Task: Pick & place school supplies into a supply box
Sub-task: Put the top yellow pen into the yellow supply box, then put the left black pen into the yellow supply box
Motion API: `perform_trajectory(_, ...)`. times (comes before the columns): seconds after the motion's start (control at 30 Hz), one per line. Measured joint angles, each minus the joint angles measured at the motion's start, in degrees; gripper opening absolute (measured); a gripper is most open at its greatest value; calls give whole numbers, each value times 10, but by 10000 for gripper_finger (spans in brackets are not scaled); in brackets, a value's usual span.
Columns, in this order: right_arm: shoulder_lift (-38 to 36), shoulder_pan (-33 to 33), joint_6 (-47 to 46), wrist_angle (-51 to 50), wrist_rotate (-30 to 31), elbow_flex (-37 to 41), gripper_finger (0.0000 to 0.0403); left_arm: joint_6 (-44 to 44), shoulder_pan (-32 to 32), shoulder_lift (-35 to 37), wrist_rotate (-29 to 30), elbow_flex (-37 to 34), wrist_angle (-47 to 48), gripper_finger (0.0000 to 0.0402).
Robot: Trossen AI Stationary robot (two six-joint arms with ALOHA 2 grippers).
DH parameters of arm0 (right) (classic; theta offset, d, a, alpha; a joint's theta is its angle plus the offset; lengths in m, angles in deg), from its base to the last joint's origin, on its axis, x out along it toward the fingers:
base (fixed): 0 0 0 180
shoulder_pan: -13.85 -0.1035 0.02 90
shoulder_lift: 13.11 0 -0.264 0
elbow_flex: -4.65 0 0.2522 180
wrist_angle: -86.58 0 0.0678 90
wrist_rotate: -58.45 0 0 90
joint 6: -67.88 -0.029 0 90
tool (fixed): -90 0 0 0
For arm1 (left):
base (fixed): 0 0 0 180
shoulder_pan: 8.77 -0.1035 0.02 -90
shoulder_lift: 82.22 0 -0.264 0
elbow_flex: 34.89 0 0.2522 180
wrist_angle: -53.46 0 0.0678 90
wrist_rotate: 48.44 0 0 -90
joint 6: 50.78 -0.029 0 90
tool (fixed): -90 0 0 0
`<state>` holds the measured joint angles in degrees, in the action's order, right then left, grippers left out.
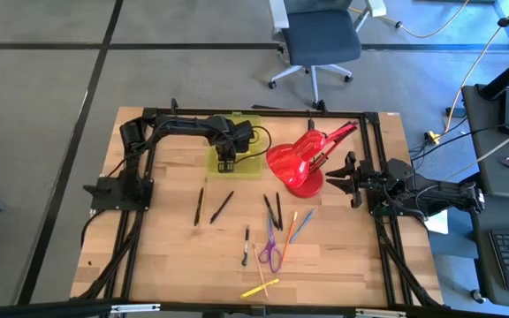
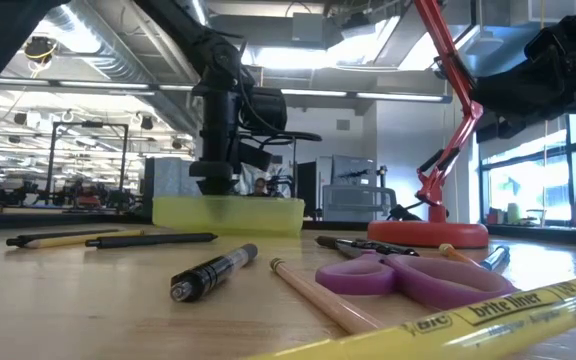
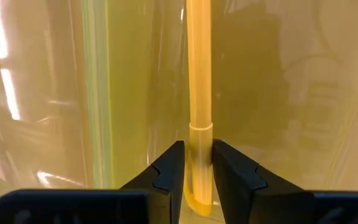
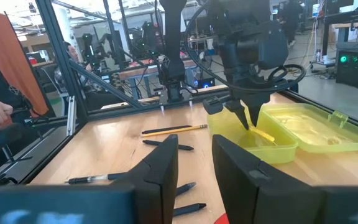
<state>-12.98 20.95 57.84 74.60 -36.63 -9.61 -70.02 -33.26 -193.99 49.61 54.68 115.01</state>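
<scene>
Inside supply box [image 4: 303, 134]: one yellow pen [image 3: 199, 93].

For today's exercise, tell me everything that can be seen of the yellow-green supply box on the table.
The supply box is a translucent yellow-green rectangular tray of what looks like plastic, lying flat on the wooden table's far side beside the red lamp's base. In the right wrist view its hinged lid lies folded open alongside, with a small clasp. The left gripper reaches down into it, jaws either side of a yellow pen lying on its floor.
</scene>
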Motion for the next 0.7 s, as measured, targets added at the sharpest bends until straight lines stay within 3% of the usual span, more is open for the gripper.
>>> perform_trajectory(0.37,0,0,0,0,0,0,104,0,0,0,0,0,0,80)
perform_trajectory(0.7,0,0,0,0,0,0,104,-3,5,1,39,0,7,152)
